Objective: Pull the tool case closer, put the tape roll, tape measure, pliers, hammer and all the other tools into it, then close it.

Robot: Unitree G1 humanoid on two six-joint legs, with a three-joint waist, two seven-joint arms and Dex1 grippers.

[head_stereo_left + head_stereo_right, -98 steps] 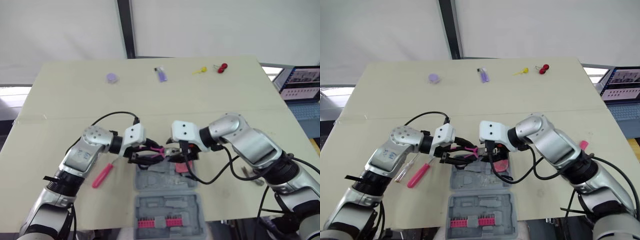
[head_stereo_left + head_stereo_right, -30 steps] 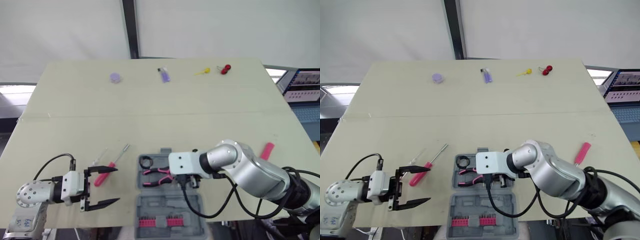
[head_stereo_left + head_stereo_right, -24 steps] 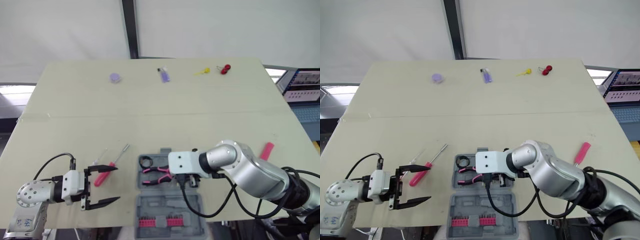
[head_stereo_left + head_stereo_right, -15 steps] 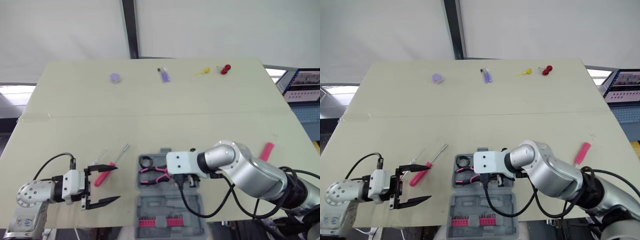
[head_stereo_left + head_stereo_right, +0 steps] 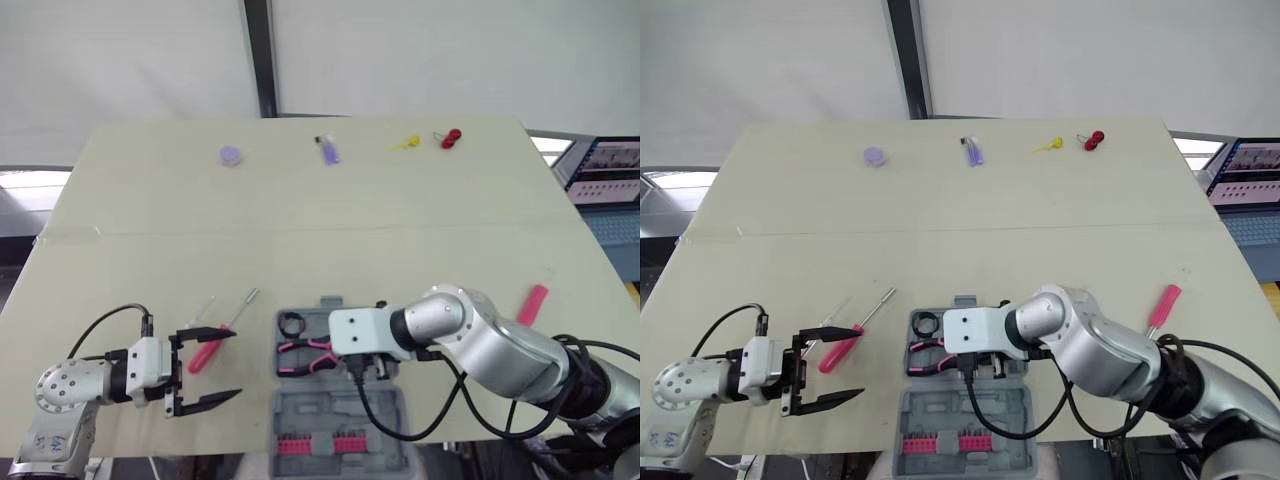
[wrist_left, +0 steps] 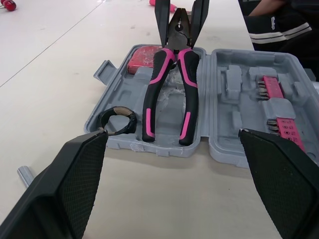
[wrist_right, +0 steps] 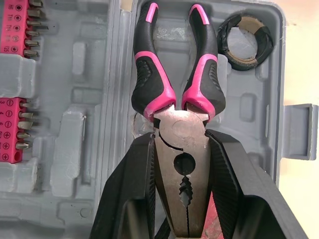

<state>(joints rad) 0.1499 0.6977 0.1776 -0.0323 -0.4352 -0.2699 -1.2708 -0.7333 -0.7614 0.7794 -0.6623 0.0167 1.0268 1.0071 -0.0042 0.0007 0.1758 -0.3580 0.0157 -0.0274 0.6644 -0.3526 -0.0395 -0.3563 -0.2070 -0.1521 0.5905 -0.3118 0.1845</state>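
Our right gripper (image 7: 179,137) is clamped on the head of the pink-and-black pliers (image 7: 199,94). Their handles point away from it and lie in the open tool case (image 7: 75,134). The tape roll (image 7: 264,37) sits in the case just beyond one handle. Our left gripper (image 5: 237,363) hangs wide open over the worktop (image 5: 300,200), apart from the case, and a pink-handled screwdriver (image 5: 205,352) lies just beside one finger.
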